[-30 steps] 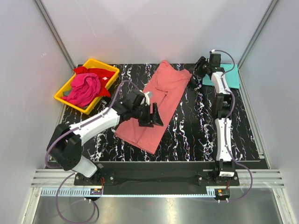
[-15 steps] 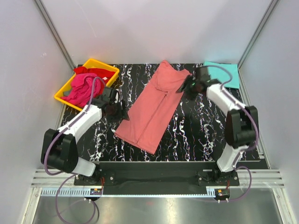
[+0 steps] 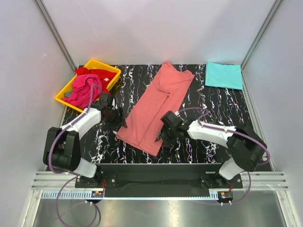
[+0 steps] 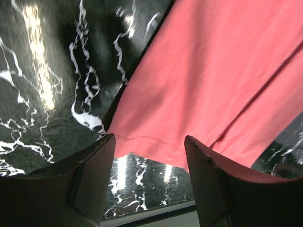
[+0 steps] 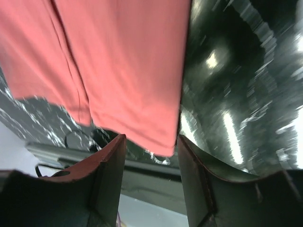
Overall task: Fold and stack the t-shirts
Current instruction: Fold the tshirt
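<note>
Black marbled bench point(image 3: 203, 109) carries the salmon shirt point(image 3: 156, 106), folded into a long strip and lying on a slant, collar far, hem near. It has not shifted in the last half second.

My right gripper point(image 3: 162, 135) has swung a long way: it was up at the shirt's far right shoulder, and now it sits low at the near right corner of the hem. Its fingers are apart, with that corner showing between them and nothing pinched. My left gripper point(image 3: 115, 117) has moved left from over the shirt's middle and is just beside the strip's left edge, near the near-left hem corner, fingers also spread and gripping nothing.

With the right arm gone from the back, the turquoise shirt point(image 3: 223, 75) lies folded flat at the far right corner, fully in sight. At far left the tray point(image 3: 110, 69) holds the magenta shirt point(image 3: 84, 90) and the red shirt point(image 3: 98, 73), bunched together as before.
</note>
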Available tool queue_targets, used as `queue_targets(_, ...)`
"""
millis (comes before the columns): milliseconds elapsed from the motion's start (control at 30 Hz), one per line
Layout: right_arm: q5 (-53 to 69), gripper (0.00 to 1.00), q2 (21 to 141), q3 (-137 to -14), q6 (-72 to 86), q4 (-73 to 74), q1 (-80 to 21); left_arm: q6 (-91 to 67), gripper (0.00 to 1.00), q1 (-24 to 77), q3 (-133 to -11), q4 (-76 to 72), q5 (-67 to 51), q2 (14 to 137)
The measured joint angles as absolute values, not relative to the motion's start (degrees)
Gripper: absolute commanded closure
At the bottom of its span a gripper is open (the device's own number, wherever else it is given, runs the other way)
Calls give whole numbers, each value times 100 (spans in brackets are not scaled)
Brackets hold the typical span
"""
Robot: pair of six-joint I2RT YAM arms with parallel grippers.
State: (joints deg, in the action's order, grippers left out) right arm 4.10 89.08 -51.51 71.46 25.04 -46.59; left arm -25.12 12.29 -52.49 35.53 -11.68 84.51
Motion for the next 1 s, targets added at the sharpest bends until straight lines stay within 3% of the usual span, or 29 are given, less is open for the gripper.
queue_targets(433, -314, 51, 9660, -5448, 7931, 2729, -5850, -2443, 36, 1210, -5098, 3656, -1155, 8724)
queue_targets(533, -362, 67, 9741, -5509, 7999, 2714, -5944, -2445, 37, 1199, -5098, 3642, -1192, 8724)
queue_targets(567, -360, 82, 9751, -5509, 8023, 2711, -5966, -2445, 36, 1190, -5096, 3636, -1225, 8724)
queue_targets(633, -397, 97, 9756, -5505, 8053, 2764, -5996, -2445, 33, 1173, -5096, 3653, -1240, 8680)
queue_targets(800, -517, 100, 9494, -5308, 8101, 3061, -6001, -2366, 30, 1184, -5098, 3951, -1203, 8031)
queue_targets(1000, -655, 100, 8040, -4386, 8005, 4036, -6001, -2471, 31, 1820, -4755, 4069, -1310, 6997)
